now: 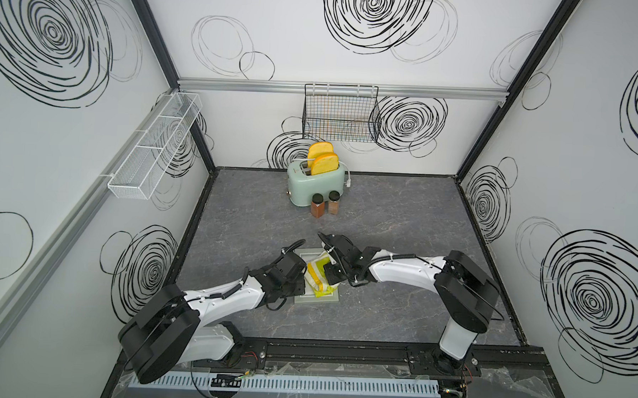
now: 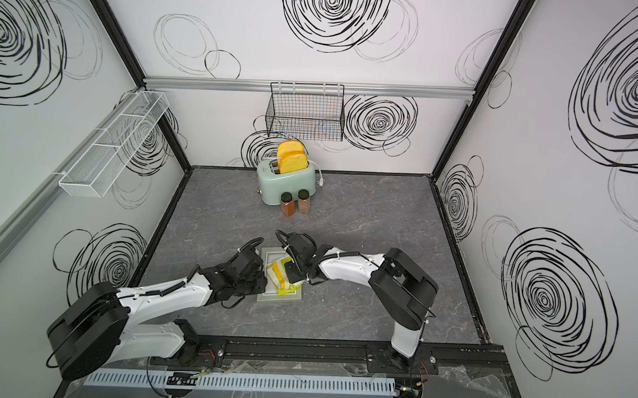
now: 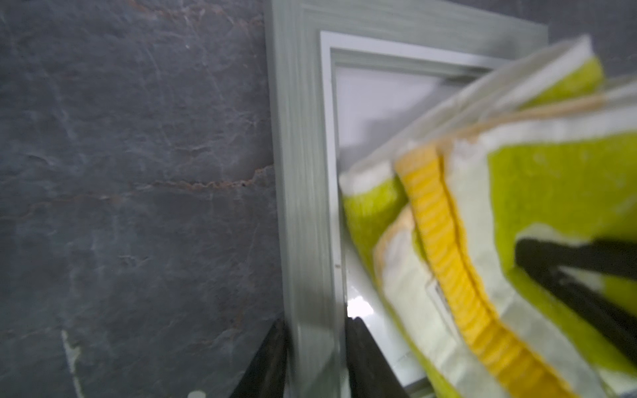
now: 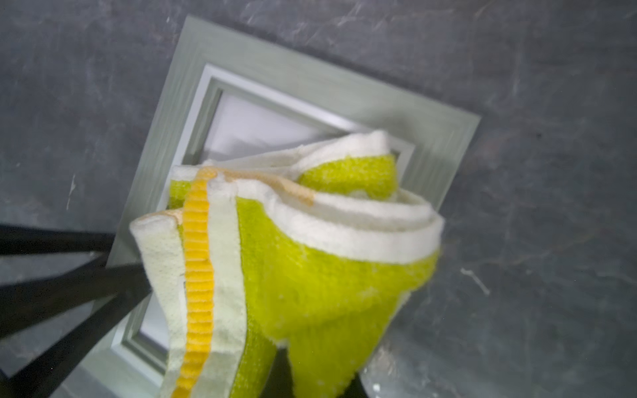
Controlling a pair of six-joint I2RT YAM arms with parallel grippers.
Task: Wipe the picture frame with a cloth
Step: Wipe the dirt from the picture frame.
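The grey-green picture frame lies flat mid-table between both arms. In the left wrist view my left gripper is shut on the frame's side border, one finger outside it and one on the glass. My right gripper is shut on the bunched lime-yellow cloth, which hangs over the frame and rests on its glass. The cloth hides part of the glass. The left fingers show beside the cloth in the right wrist view.
A mint toaster with two toast slices stands at the back, with two spice jars in front of it. A black wire basket hangs on the back wall. A white mesh shelf runs along the left wall.
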